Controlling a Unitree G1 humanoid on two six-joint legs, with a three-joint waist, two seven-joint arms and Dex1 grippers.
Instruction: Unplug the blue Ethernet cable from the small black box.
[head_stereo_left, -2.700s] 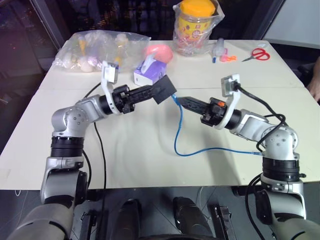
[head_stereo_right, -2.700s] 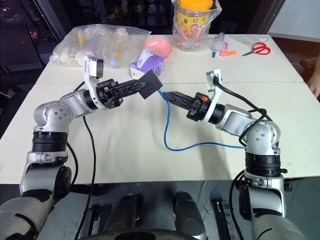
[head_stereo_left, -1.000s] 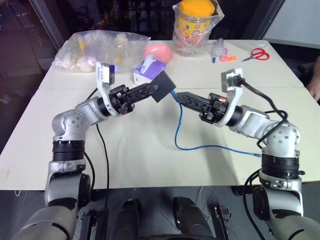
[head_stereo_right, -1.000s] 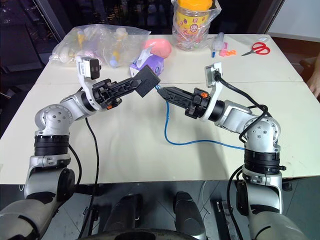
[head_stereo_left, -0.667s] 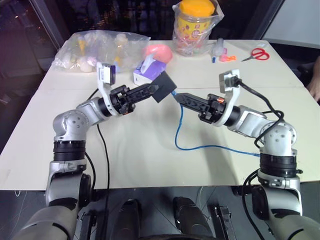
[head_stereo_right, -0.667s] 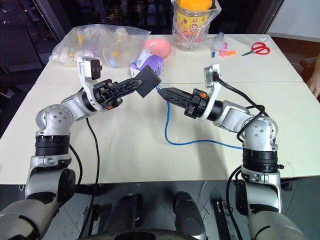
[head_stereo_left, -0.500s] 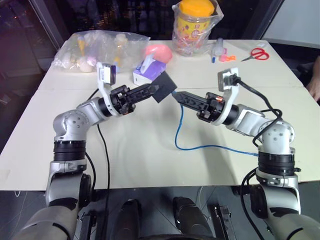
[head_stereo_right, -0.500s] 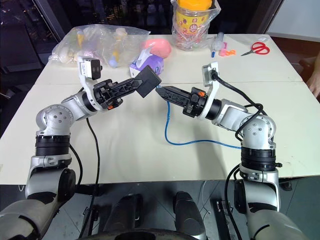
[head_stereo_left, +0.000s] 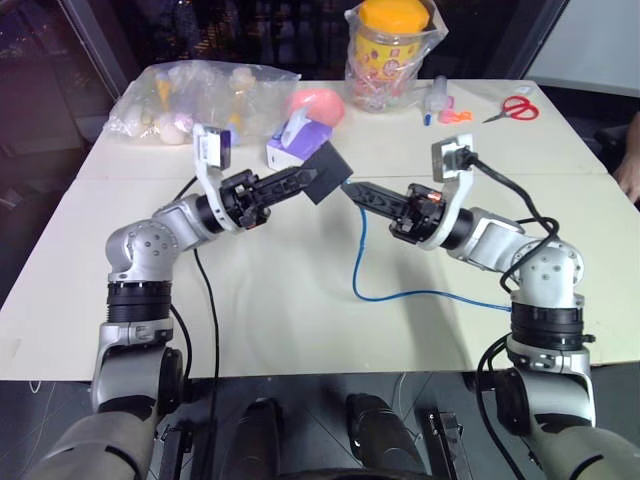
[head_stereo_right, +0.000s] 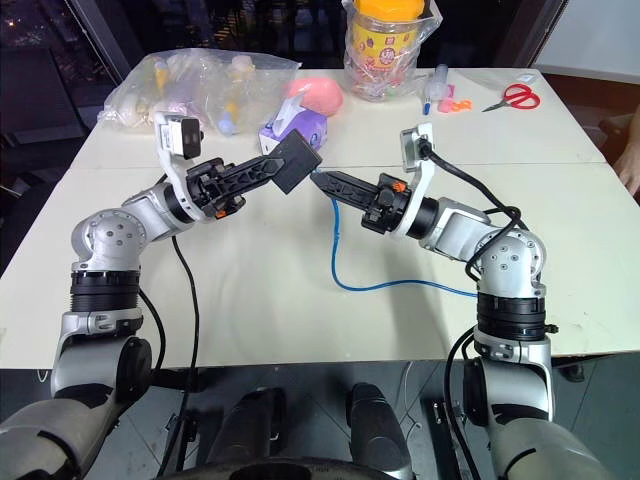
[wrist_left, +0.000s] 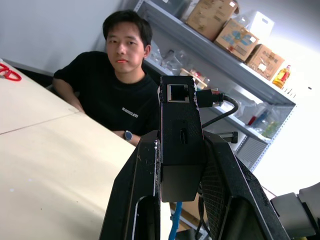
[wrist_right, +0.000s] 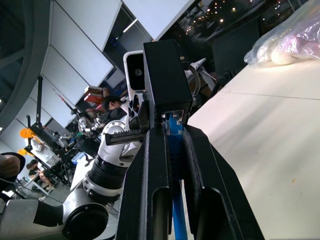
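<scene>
My left gripper (head_stereo_left: 305, 181) is shut on the small black box (head_stereo_left: 328, 177), holding it above the table's middle. In the left wrist view the small black box (wrist_left: 180, 135) sits between the fingers with a port at its far end. The blue Ethernet cable (head_stereo_left: 400, 295) rises from the table to the box's side facing my right gripper. My right gripper (head_stereo_left: 350, 189) is shut on the cable right at the box. The right wrist view has the blue Ethernet cable (wrist_right: 174, 150) pinched between the fingers, just below the small black box (wrist_right: 165, 80).
A purple-white tissue box (head_stereo_left: 295, 142) stands just behind the black box. At the table's back are a plastic bag of items (head_stereo_left: 200, 98), a yellow-lidded jar (head_stereo_left: 390, 45) and red scissors (head_stereo_left: 515, 108). A person (wrist_left: 120, 95) sits beyond the table's right side.
My right gripper's jaws are still closed on the blue cable next to the box. The left gripper still holds the box in the same place.
</scene>
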